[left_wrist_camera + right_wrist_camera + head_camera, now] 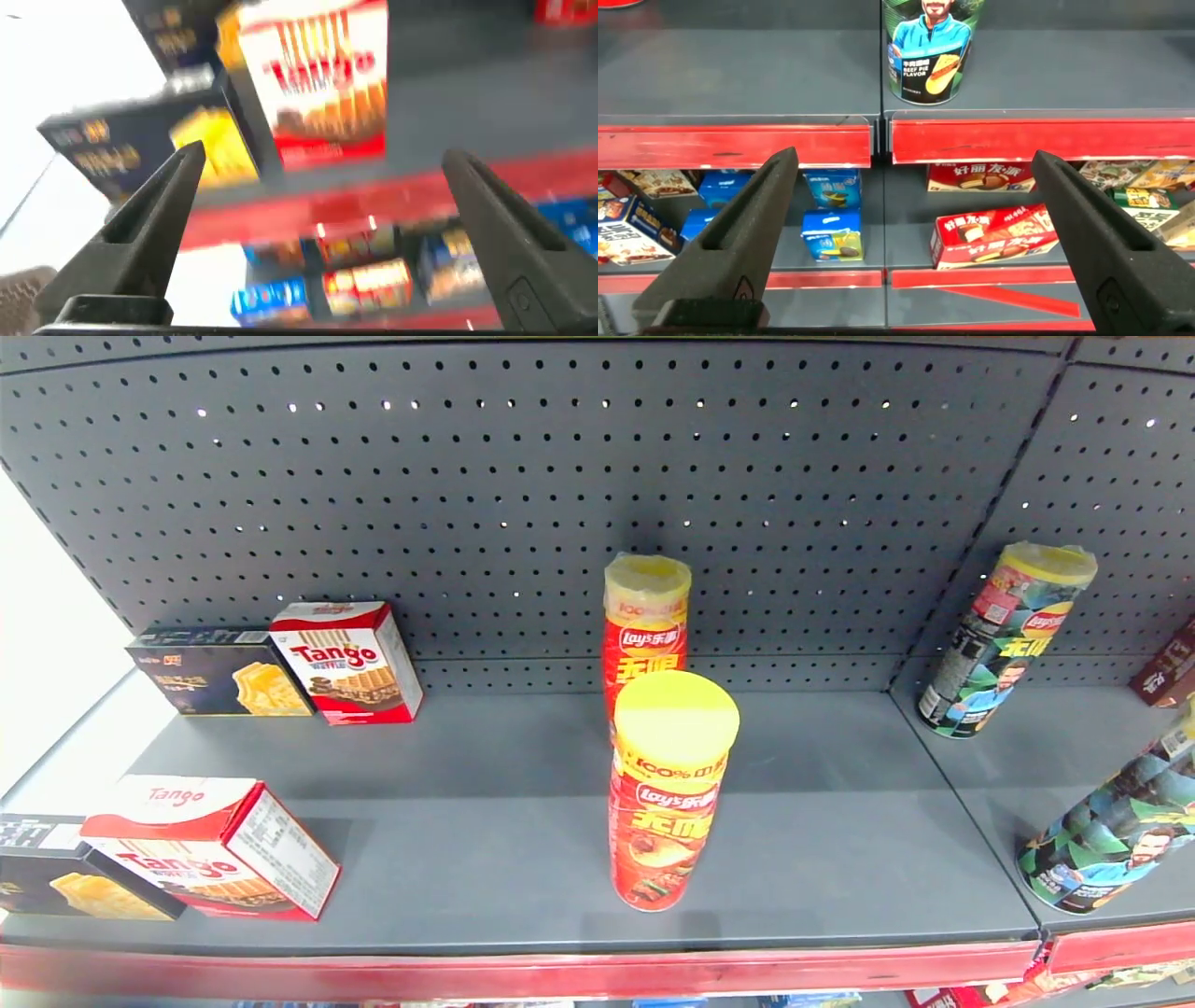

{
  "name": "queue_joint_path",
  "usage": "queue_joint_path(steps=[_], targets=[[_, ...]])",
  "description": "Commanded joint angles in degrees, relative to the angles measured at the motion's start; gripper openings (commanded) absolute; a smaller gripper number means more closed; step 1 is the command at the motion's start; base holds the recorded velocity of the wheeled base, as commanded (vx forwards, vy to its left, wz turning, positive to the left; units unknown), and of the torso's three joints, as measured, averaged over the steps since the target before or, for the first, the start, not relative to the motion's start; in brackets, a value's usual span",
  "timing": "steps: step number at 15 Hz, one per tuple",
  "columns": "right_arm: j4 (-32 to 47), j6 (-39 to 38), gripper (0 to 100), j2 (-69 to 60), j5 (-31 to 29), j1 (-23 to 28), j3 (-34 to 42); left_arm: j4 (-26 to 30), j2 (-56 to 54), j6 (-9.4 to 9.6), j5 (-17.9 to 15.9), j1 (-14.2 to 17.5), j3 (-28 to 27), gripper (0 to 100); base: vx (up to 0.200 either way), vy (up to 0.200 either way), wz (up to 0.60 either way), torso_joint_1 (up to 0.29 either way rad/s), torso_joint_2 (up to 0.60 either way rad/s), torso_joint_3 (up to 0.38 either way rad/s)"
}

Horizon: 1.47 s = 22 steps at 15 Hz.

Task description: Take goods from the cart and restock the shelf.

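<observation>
A grey shelf [523, 859] with a red front edge holds two red chip cans, one at the front [665, 793] and one behind it [644, 621]. At the left stand red wafer boxes [347, 663] [210, 847] and dark boxes [217, 672] [56, 882]. My left gripper [322, 177] is open, in front of the shelf's red edge [392, 201] below the red wafer box [318, 84] and dark box [140, 140]. My right gripper [915, 177] is open and holds nothing, before the shelf edge [1036, 140] under a green chip can [926, 49].
Green-and-black chip cans [1008, 639] [1116, 840] stand on the neighbouring shelf section at the right. A pegboard back wall [560, 476] rises behind. The lower shelf holds blue boxes [831, 233] and red boxes [994, 233]. Free shelf room lies between the boxes and the red cans.
</observation>
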State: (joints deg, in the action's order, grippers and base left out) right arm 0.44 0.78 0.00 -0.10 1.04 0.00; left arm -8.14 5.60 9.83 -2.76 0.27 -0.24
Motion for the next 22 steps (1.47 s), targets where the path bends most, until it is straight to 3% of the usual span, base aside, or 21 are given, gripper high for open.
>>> queue_joint_path(steps=[1, 7, 9, 10, 11, 12, 13, 15, 22], targets=[[0.0, 0.0, 100, 0.0, 0.0, 0.0, 0.0, 4.6, -5.6, -0.25, -0.2, -0.4, 0.2, 100, 0.000, 0.000, 0.00, 0.000, 0.00, 0.000], [0.0, 0.0, 100, 0.0, 0.0, 0.0, 0.0, 4.4, -5.6, -0.95, -0.9, -0.4, 0.2, 100, 0.000, 0.000, 0.00, 0.000, 0.00, 0.000], [0.0, 0.0, 100, 0.0, 0.0, 0.0, 0.0, 4.4, -5.6, -0.86, -6.4, -0.4, 0.2, 100, 0.000, 0.000, 0.00, 0.000, 0.00, 0.000], [0.0, 0.0, 100, 0.0, 0.0, 0.0, 0.0, 5.9, -5.6, -1.21, -1.5, -0.3, 0.2, 100, 0.000, 0.000, 0.00, 0.000, 0.00, 0.000], [0.0, 0.0, 100, 0.0, 0.0, 0.0, 0.0, 8.3, -5.6, -3.32, 4.5, -0.3, 0.0, 100, 0.000, 0.000, 0.00, 0.000, 0.00, 0.000], [0.0, 0.0, 100, 0.0, 0.0, 0.0, 0.0, 8.6, -5.6, -5.34, 4.5, -0.1, 0.0, 100, 0.000, 0.000, 0.00, 0.000, 0.00, 0.000], [0.0, 0.0, 100, 0.0, 0.0, 0.0, 0.0, 8.8, -5.6, -5.26, 3.7, -0.4, 0.0, 100, 0.000, 0.000, 0.00, 0.000, 0.00, 0.000], [0.0, 0.0, 100, 0.0, 0.0, 0.0, 0.0, 8.6, -5.6, -5.61, -1.6, -0.4, 0.1, 100, 0.000, 0.000, 0.00, 0.000, 0.00, 0.000], [0.0, 0.1, 100, 0.0, 0.1, -0.1, 0.0, 8.6, -5.6, -6.05, -2.4, -0.4, 0.1, 100, 0.000, 0.000, 0.00, 0.000, 0.00, 0.000]])
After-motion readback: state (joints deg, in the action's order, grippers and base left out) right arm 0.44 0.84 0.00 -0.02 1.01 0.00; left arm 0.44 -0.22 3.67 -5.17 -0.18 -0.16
